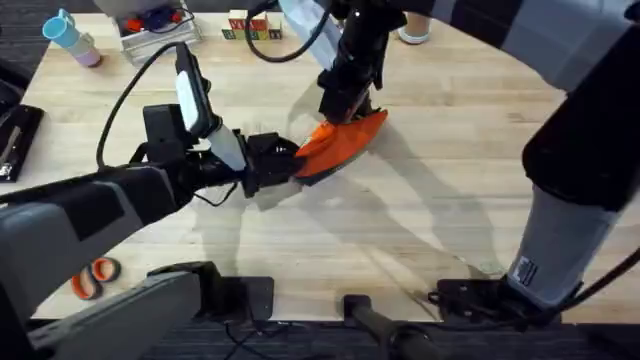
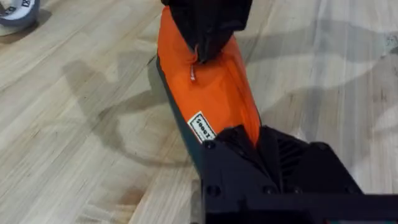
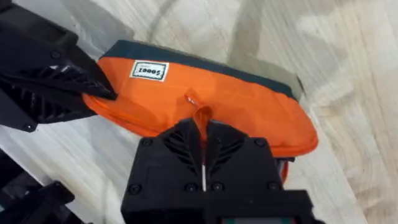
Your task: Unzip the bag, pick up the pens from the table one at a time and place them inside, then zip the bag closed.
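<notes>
The bag, an orange pouch with a dark underside, is held tilted just above the table near the middle. My left gripper is shut on the bag's near end, its black fingers pinching the fabric by a white label. From above, my right gripper comes down on the bag's top. It is shut on the orange zipper pull, about midway along the bag. The left gripper holds the label end. The pens are out of view.
A blue cup, a clear box and small blocks stand along the far edge. A pair of orange-and-dark scissor handles lies at the front left, and a grey tape roll sits beyond the bag. Bare wood lies to the right.
</notes>
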Controlling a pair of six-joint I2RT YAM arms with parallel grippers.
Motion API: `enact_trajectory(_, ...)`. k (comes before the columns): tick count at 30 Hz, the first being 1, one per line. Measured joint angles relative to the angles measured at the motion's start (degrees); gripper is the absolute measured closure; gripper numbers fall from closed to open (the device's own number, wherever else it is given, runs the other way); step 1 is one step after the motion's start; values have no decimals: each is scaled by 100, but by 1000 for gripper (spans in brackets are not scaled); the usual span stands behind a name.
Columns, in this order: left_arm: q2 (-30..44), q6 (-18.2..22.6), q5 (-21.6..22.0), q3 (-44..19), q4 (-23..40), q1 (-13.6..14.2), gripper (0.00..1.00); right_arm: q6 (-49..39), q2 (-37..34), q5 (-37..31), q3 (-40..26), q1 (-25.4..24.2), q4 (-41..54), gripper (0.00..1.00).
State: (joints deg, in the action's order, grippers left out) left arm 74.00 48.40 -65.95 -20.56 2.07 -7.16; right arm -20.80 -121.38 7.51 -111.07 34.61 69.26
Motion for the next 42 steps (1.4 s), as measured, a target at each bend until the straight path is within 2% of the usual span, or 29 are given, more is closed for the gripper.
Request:
enact_trajectory(19, 0, 0, 13, 0, -16, 0, 960, 108, 0, 94, 0, -433, -277, 970)
enact_trajectory(28, 0, 0, 38, -51, 272, 0, 960, 110, 1, 176, 0, -696, -376, 970)
enact_trajectory(42, 0, 0, 33, -59, 306, 0, 961, 108, 0, 260, 0, -1090, -658, 970)
